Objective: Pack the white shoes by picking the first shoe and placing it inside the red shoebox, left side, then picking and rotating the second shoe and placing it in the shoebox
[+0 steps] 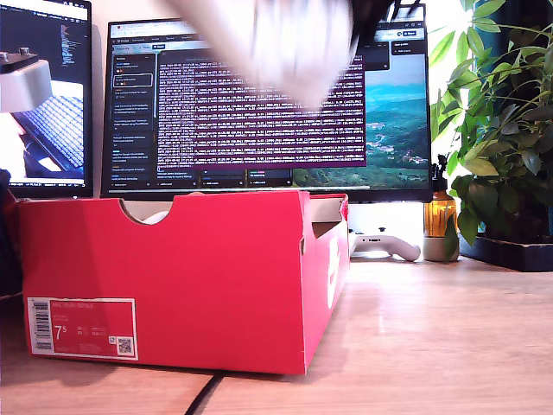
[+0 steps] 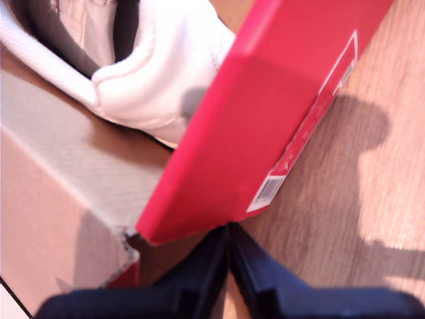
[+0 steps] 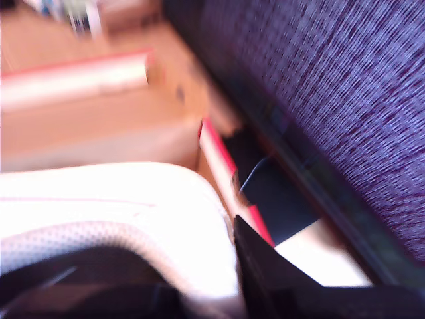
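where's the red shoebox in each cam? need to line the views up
Exterior view: the red shoebox fills the lower part at the exterior view's left, label end facing the camera.
First wrist view: its labelled end wall runs diagonally, a white shoe inside.
Second wrist view: blurred; its open cardboard inside and red-edged walls show.
Shared landmark: the white size label.

The desk (image 1: 432, 346) lies bare on the exterior view's right of the box (image 1: 173, 285), open to a gripper. Behind, a monitor (image 1: 268, 130) walls the desk's far edge, with a plant (image 1: 501, 130) and a bottle (image 1: 439, 216) beside it. A shoe (image 2: 159, 73) fills part of the box.
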